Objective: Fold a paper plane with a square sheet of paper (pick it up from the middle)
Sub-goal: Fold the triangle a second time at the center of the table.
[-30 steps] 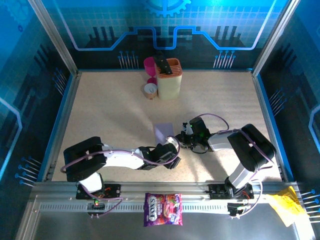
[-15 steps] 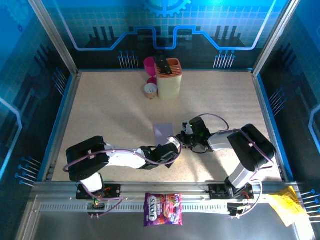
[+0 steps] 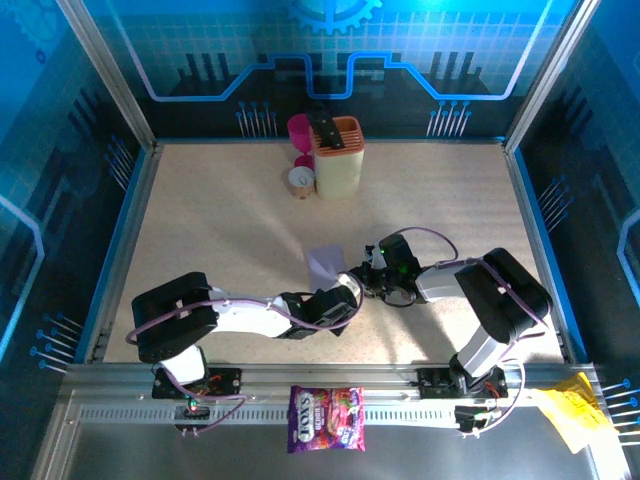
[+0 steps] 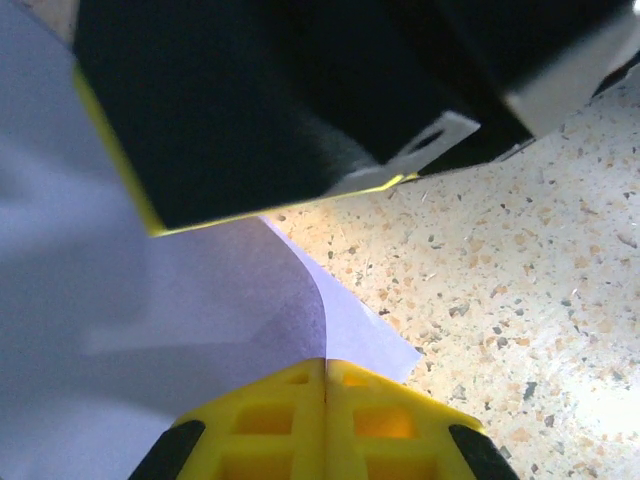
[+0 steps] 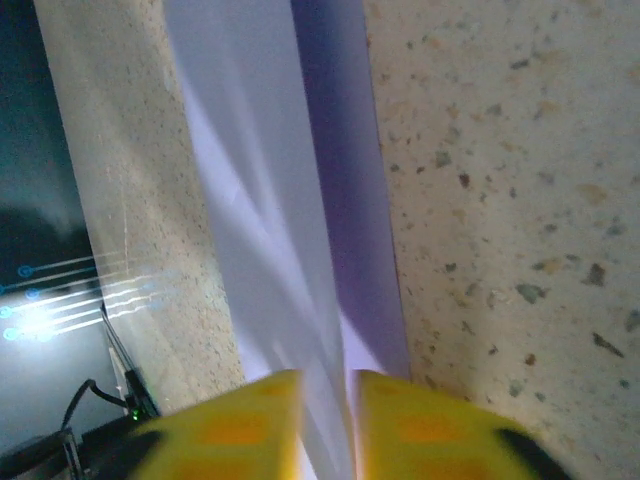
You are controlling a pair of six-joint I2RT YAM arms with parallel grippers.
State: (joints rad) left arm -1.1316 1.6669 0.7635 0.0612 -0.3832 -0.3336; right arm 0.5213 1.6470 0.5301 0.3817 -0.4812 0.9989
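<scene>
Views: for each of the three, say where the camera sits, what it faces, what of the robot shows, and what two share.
Top external: above and behind the bases, looking down at the table; both arms, left gripper and right gripper at the paper.
Left wrist: on the left arm, facing paper and table; its yellow fingers shut.
Right wrist: on the right arm, looking along the paper; its fingers slightly apart.
Both wrist views share the paper.

Speckled beige tabletop (image 3: 200, 230). Cream orange-topped box holder (image 3: 338, 160); magenta plastic cup (image 3: 298, 128) behind-left of it, small round brown roll (image 3: 299, 181) just left, thin pale lilac paper square (image 3: 326, 263) well in front.
</scene>
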